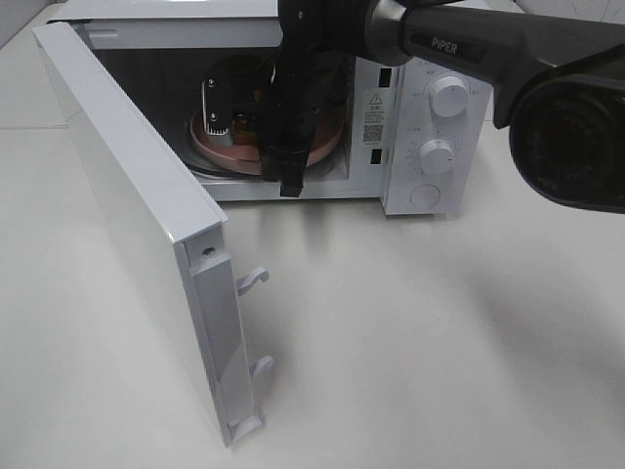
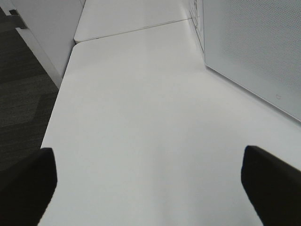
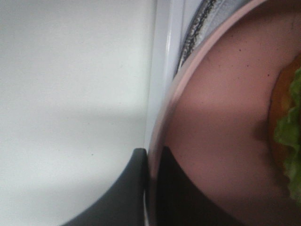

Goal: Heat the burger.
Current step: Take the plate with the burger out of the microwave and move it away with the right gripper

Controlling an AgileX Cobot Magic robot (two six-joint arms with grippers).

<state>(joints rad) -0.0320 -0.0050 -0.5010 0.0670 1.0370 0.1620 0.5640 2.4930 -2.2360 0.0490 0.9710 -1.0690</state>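
White table (image 1: 410,332) with a microwave (image 1: 469,147) at its far side, described from near to far. Nearest, the microwave door (image 1: 127,186) stands wide open, swung out toward the near left, with two latch hooks (image 1: 252,281) projecting from its free edge. The left gripper (image 2: 150,188) hangs above bare table, seen only in its own wrist view; its two dark fingers (image 2: 28,188) are spread as wide as they go, with nothing between them, and a white panel with a fine dot pattern (image 2: 254,47) stands near it. Farther back, the right arm (image 1: 469,44) reaches from the far right into the open cavity and points downward, so that the right gripper (image 1: 291,181) meets the near rim of a pink plate (image 1: 223,149) just behind the front sill. In the right wrist view its jaws are closed on that rim, one finger outside and one on the inner face of the plate. The plate lies on the turntable inside the cavity. The burger (image 3: 287,132) sits on the plate, showing an orange bun edge and green lettuce; in the high view the arm hides most of it. Two round knobs (image 1: 449,96) occupy the control panel to the right of the cavity.
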